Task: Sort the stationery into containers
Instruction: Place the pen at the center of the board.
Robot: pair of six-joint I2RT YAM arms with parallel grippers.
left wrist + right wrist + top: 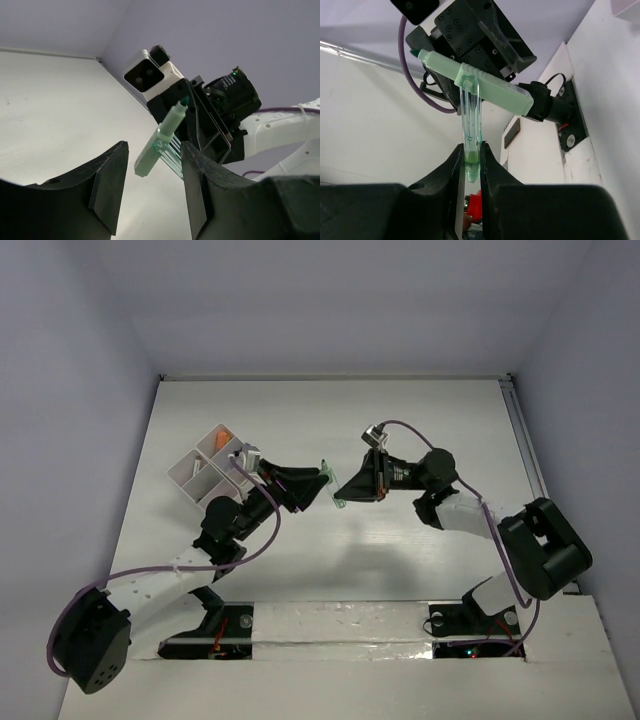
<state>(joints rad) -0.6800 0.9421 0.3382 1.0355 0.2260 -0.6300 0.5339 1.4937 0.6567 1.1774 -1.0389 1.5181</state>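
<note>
A piece of stationery, a pale green pen-like stick [475,82] with a clear green clip [471,125], hangs in mid-air between both arms. My right gripper [472,160] is shut on the clip's end, and the stick lies crosswise above the fingers. My left gripper [152,185] is open; the stick's blunt end [150,157] reaches between its fingertips and the clip lies close to the right finger [200,185]. In the top view the stick [328,485] sits between the left gripper [312,486] and the right gripper [347,486]. The containers [205,468], white joined compartments, stand at the left.
A small orange piece [224,437] lies in the tray's far compartment. Both arm bases sit at the near edge, with purple cables [250,550] looping over the arms. A raised white rail [525,450] runs along the table's right side.
</note>
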